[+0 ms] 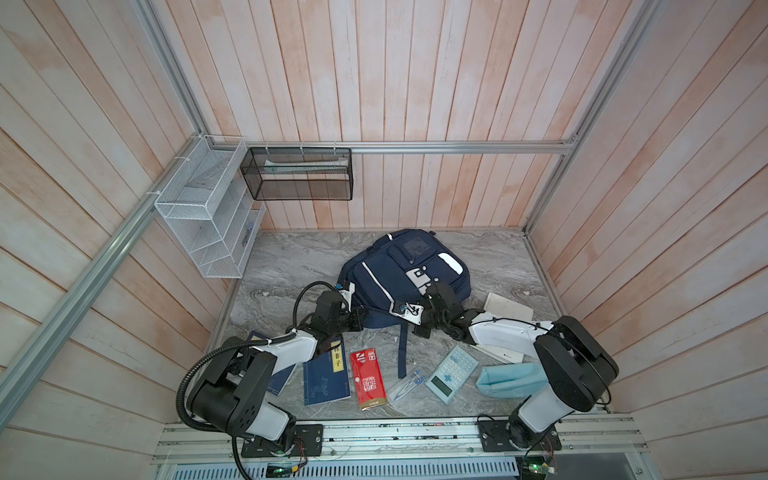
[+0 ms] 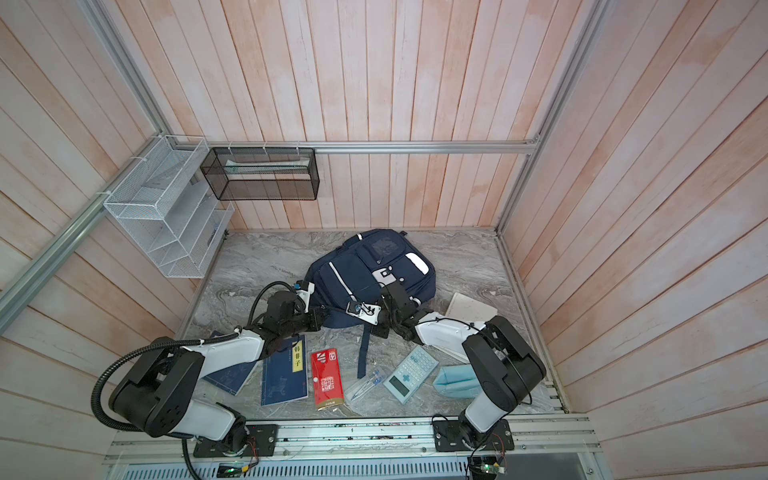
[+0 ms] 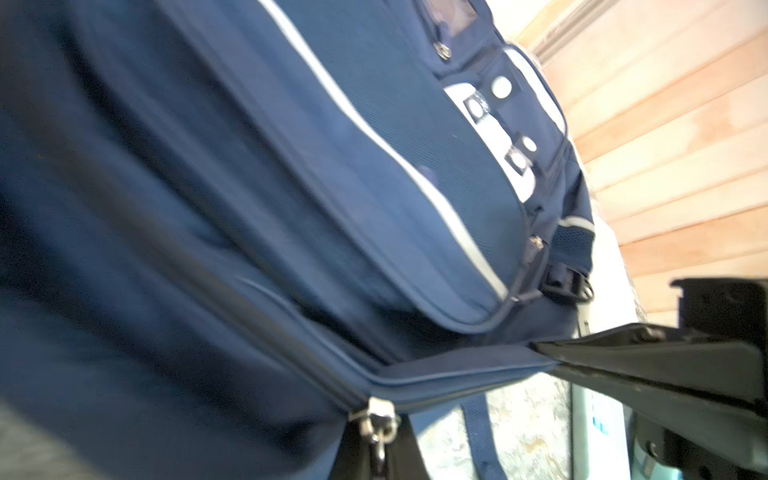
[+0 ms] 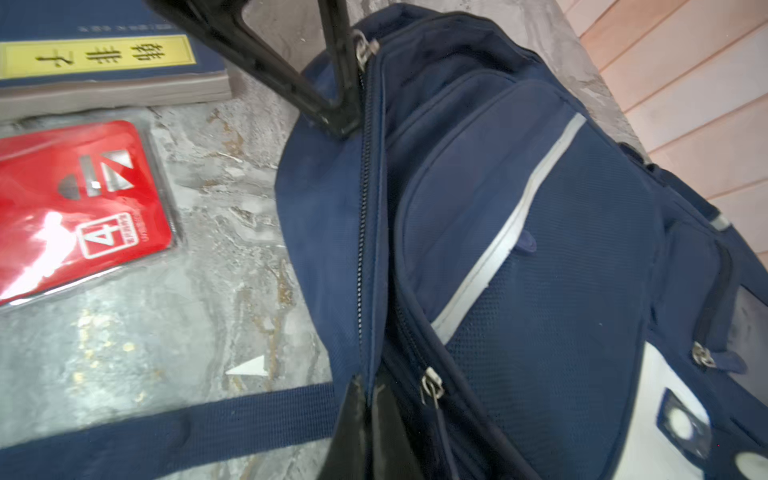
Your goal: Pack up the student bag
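Both arms cover the 6 o'clock edge of the student bag point(image 1: 399, 253) in both top views, so the grip points show only in the wrist views, and the left wrist view is smeared with blur. A second navy book point(image 1: 282, 376) lies mostly under the left forearm. A flat white box point(image 1: 500, 354) is largely hidden beneath the right forearm, and the light-blue pouch point(image 1: 507, 379) is cut off by the right arm. Something pale lies in the black mesh basket point(image 1: 297, 174) on the wall at 11 o'clock, but what it is cannot be made out.

The navy book point(image 1: 326, 376) at 7 o'clock from the bag carries a yellow strip reading 韩非子. The red packet point(image 1: 368, 379) beside it, at 6 o'clock, shows a large "4" in a white frame in the right wrist view; its smaller print is too fine to read. The key legends on the light-blue calculator point(image 1: 451, 374) at 5 o'clock are illegible.

The left end effector point(image 4: 340, 118) is closed to a pinch on the bag's main zip edge, right beside the metal zip slider point(image 4: 365, 45) — whether it clamps the fabric alone or the pull tab too cannot be told. The right end effector point(image 4: 365, 409) is fully closed on the same zip edge further along, with the fabric lip caught between its fingers.

The bag lies front-up in the middle of the grey marbled desk point(image 1: 291, 266). One strap point(image 1: 402, 353) trails toward 6 o'clock.
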{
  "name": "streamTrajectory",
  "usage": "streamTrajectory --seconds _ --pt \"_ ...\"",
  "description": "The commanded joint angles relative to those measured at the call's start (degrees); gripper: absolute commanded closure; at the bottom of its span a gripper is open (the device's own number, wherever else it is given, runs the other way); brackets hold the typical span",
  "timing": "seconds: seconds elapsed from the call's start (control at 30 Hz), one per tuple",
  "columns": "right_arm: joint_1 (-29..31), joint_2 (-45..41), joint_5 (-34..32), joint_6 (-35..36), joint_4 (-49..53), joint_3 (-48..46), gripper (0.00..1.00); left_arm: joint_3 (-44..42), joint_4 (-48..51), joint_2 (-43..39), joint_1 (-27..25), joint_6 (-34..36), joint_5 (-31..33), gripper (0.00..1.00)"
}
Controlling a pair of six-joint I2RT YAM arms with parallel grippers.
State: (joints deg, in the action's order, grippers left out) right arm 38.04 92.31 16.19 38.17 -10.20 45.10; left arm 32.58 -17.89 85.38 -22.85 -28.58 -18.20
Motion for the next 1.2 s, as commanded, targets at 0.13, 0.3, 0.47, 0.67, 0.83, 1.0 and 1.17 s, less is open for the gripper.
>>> streamTrajectory --seconds 0.13,0.3,0.47,0.67,0.83,1.0,1.17 --pt "-9.6 -0.2 -17.4 -3.6 1.0 -2.8 1.00 1.7 -2.5 -2.1 1.9 -1.5 2.5 1.00" --pt "-5.4 -5.7 -13.0 -4.0 -2.5 -5.6 0.73 -0.7 -5.2 -1.7 -7.9 -5.5 2.9 1.00" --pt "-1.8 -13.5 4.2 -8.9 -5.0 -8.8 0.44 0.0 -7.8 0.0 -13.9 -8.4 3.1 1.00" --pt "-0.4 -6.1 10.7 -9.7 -6.4 -4.2 0.47 3.1 -6.2 1.7 -15.1 -6.9 2.7 1.00" --pt "-0.1 0.4 9.8 -6.9 6.1 2.2 0.61 3.4 -4.3 0.9 -14.8 -5.5 4.0 1.00" --pt "0.0 0.2 9.1 -7.5 8.8 2.1 1.00 3.5 -4.5 2.0 -11.9 -5.1 2.3 1.00" --pt "0.3 -3.1 0.3 -6.8 13.0 1.6 1.00 2.2 -2.1 -1.4 -3.6 -3.7 1.8 1.00"
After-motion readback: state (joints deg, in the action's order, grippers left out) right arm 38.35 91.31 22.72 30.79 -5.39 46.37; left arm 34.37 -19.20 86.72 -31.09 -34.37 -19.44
